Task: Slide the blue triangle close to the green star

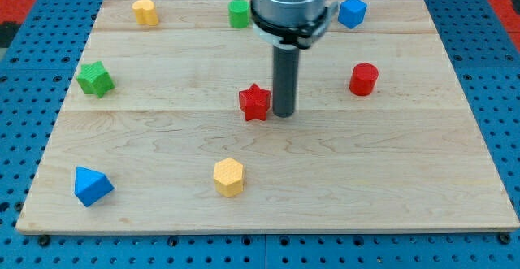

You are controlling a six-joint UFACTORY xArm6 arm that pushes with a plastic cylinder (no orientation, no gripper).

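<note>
Eight small blocks are sitting on the wooden bench (390, 180). My tip (283, 114) is touching down near the middle, just beside the red star (255, 101), on the star's right in the view. No claw is showing on this arm, only the dark rod, so I cannot tell anything about a claw.

The blue triangle (92, 185) is lying near the view's bottom left corner, well apart from my tip. The green star (95, 79) is sitting above it, near the left edge.

A yellow hexagon (229, 176) is resting low in the middle. A red cylinder (363, 79) is standing to the right. Along the top, a yellow block (145, 11), a green block (239, 13) and a blue block (352, 11) are sitting.
</note>
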